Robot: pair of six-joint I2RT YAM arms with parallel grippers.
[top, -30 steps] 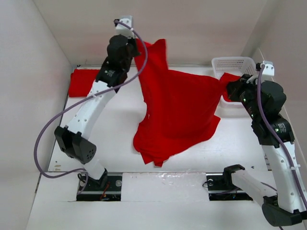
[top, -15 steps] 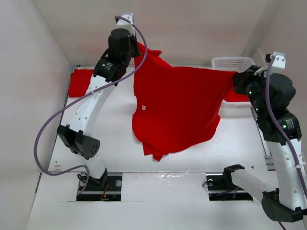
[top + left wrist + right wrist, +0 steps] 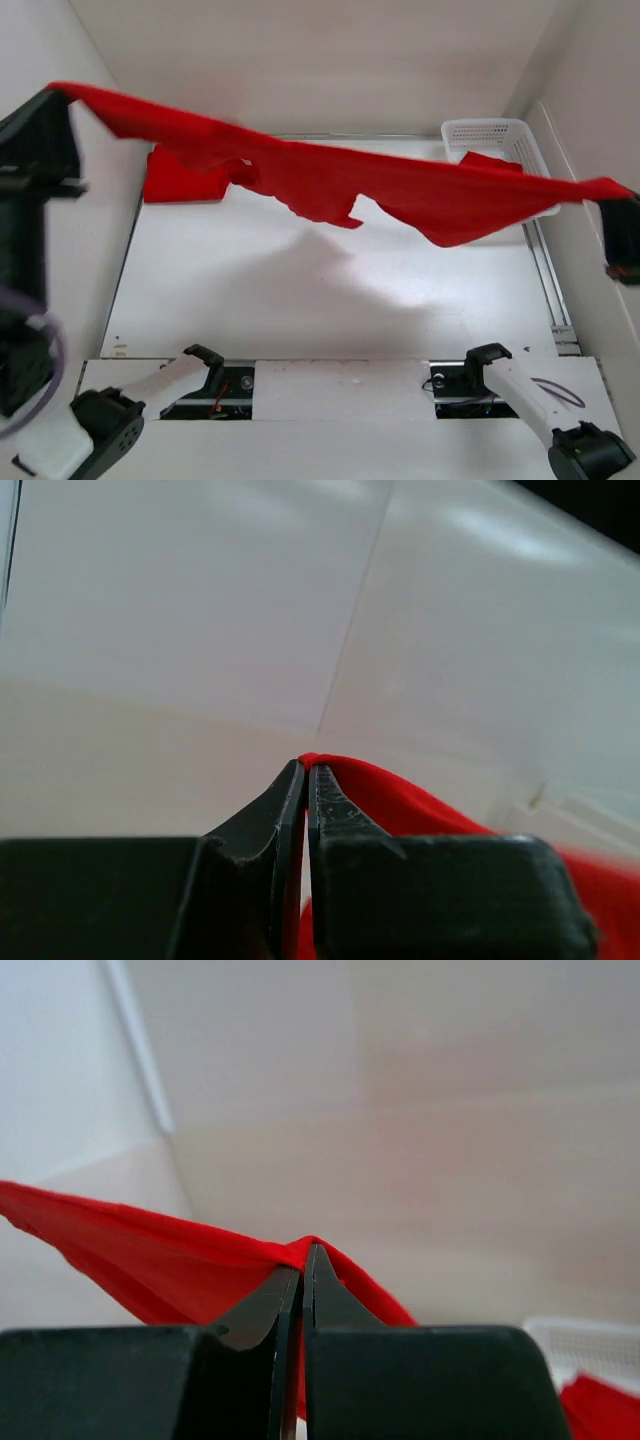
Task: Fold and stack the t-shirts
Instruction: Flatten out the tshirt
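Observation:
A red t-shirt (image 3: 330, 180) hangs stretched in the air across the whole table, high up near the top camera. My left gripper (image 3: 55, 92) is shut on its left end, seen in the left wrist view (image 3: 306, 768) with red cloth (image 3: 400, 800) pinched between the jaws. My right gripper (image 3: 612, 190) is shut on its right end, seen in the right wrist view (image 3: 304, 1252) with cloth (image 3: 150, 1250) trailing left. A folded red t-shirt (image 3: 180, 178) lies at the back left of the table. Another red t-shirt (image 3: 490, 162) lies in the basket.
A white mesh basket (image 3: 490, 135) stands at the back right corner, also in the right wrist view (image 3: 590, 1345). White walls enclose the table on the left, back and right. The arm bases (image 3: 215, 380) sit at the near edge.
Both arms have risen and swung wide apart. The shirt went from hanging down over the table to being pulled out in a long band high above it.

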